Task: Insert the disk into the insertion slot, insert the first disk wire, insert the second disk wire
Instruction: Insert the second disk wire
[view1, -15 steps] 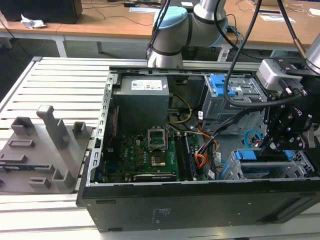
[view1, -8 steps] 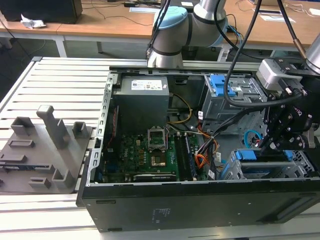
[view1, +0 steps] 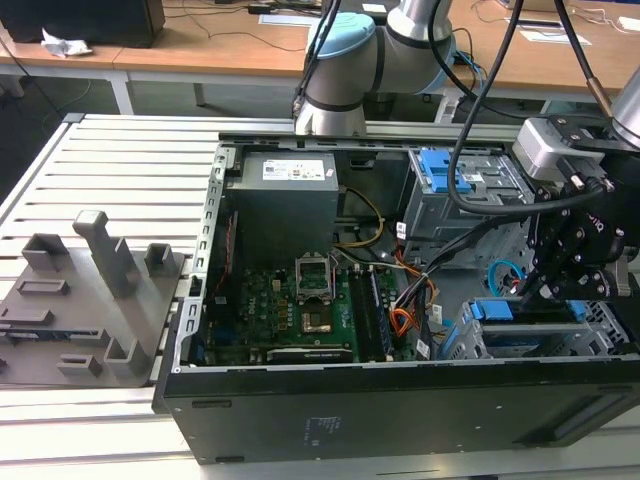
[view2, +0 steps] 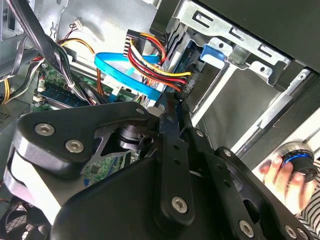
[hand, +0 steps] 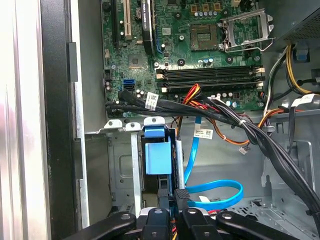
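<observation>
Disk (hand: 156, 150) sits seated inside the insertion slot (hand: 120, 165); gripper (hand: 172, 220), fingers clamped together on a plug at the disk's rear, light-blue second disk wire (hand: 220, 192) looping beside it.

Slatted metal bench (view1: 120, 160) (wooden desks (view1: 200, 50) behind)

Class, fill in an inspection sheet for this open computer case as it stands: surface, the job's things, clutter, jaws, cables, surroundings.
Surface: ribbed metal bench carrying the open computer case.
Job's things: the disk, in its blue carrier, sits inside the insertion slot; the second disk wire loops beside it.
Clutter: grey fixture tray on the bench at the exterior view's left.
Jaws: the gripper is at the slot, by the plugs; jaws shut.
Cables: orange-and-multicoloured wire bundle runs to the slot; black cable bundle crosses the case.
Surroundings: wooden desks behind; a hand on a knob.
</observation>
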